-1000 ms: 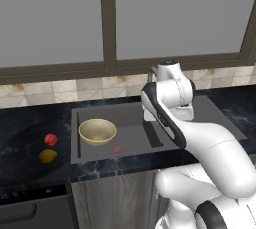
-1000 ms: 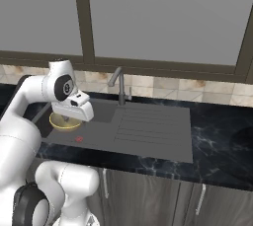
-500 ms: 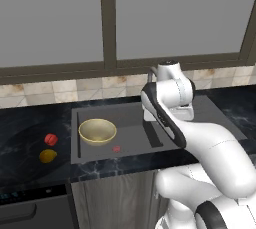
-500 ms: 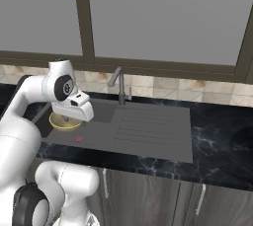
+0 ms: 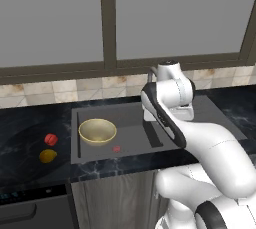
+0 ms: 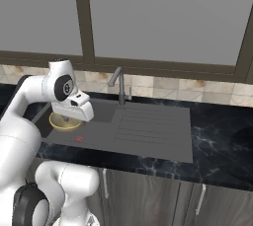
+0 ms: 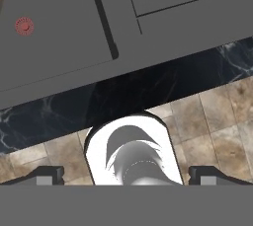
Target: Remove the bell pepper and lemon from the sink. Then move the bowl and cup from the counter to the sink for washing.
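- The sink (image 5: 131,123) is set into the black counter (image 5: 25,123); its basin holds the golden bowl (image 5: 97,131), upright, toward the basin's left end.
- The bowl's inside looks bare in the left base view. In the right base view the arm's head covers most of it, leaving a yellow rim (image 6: 63,123).
- The small reddish drain spot (image 5: 116,149) lies on the basin floor just beside the bowl, nearer the front edge.
- On the counter left of the sink sit the lemon (image 5: 48,156), nearer, and the bell pepper (image 5: 50,139) just behind it, close together, both out of the basin.
- The gripper (image 7: 126,175) hangs in front of the counter with fingers spread wide, nothing between them; only the tips show in the hand view.
- The faucet (image 6: 117,84) rises behind the ribbed drainboard (image 6: 148,126).
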You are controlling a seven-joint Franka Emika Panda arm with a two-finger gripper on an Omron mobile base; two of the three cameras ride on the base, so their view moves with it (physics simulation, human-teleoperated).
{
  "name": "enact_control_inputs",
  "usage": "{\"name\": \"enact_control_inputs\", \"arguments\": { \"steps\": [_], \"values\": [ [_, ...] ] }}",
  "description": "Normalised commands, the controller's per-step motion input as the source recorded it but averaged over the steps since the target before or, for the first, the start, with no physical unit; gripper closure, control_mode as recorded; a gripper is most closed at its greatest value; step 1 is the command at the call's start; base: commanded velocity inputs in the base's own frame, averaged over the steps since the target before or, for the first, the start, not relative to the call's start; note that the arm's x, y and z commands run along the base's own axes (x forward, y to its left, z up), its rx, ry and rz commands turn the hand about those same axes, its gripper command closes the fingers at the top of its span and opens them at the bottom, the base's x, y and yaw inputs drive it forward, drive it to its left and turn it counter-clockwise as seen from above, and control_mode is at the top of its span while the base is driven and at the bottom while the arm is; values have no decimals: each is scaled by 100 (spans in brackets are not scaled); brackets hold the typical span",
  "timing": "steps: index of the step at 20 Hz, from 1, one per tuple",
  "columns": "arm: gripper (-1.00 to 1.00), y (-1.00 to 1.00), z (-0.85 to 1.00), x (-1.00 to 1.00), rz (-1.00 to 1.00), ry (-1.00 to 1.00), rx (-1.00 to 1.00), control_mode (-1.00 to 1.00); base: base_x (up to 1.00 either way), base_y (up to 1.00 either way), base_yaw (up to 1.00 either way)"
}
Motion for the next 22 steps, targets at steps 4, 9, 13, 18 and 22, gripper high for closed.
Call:
{"name": "enact_control_inputs", "arguments": {
  "steps": [4,9,13,18,22],
  "values": [
    [-100,0,0,0,0,0,0,100,0,0,0],
    [-100,0,0,0,0,0,0,100,0,0,0],
    [-100,0,0,0,0,0,0,100,-3,-3,-2],
    [-100,0,0,0,0,0,0,100,-18,-39,-2],
    [-100,0,0,0,0,0,0,100,-28,-44,-3]
  ]
}}
